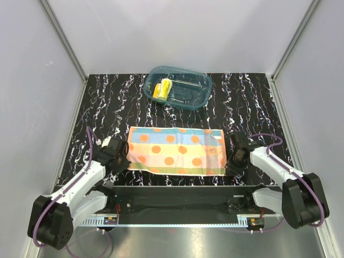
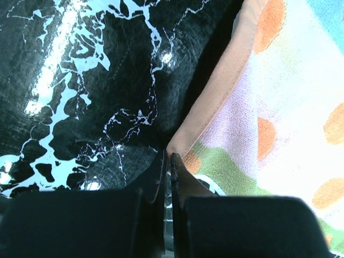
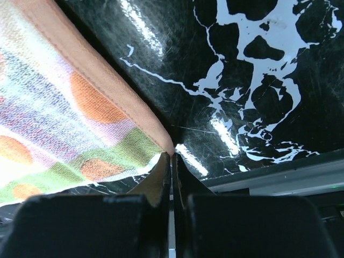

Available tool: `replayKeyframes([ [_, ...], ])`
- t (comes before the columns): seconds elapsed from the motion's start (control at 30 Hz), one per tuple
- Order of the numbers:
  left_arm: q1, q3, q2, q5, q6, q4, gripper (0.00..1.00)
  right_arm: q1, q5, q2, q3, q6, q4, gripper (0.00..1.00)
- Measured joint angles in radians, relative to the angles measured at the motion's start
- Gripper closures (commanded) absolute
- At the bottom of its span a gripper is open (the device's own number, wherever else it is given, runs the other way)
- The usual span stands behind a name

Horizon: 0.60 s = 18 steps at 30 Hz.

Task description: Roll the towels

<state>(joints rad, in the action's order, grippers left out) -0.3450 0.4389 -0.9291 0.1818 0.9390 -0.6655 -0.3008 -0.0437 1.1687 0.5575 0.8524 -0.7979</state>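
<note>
The dotted towel (image 1: 176,150) lies flat, long axis running left to right.

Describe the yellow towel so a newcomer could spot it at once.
On the black marbled table, find the teal translucent tub at the far edge. The yellow towel lies inside at its left end, a small roll, unlike the dotted towel spread flat at the near side.

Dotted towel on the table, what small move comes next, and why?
Probably lift both near corners slightly and curl them forward: the dotted towel lies flat, and left gripper and right gripper have jaws shut on its corners.
</note>
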Motion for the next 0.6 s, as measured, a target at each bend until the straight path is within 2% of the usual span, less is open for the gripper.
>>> replayKeyframes([
  [0.6, 0.0, 0.126, 0.113, -0.067, -0.014, -0.146, 1.0, 0.0, 0.035, -0.171, 0.153, -0.025, -0.137, 1.0],
])
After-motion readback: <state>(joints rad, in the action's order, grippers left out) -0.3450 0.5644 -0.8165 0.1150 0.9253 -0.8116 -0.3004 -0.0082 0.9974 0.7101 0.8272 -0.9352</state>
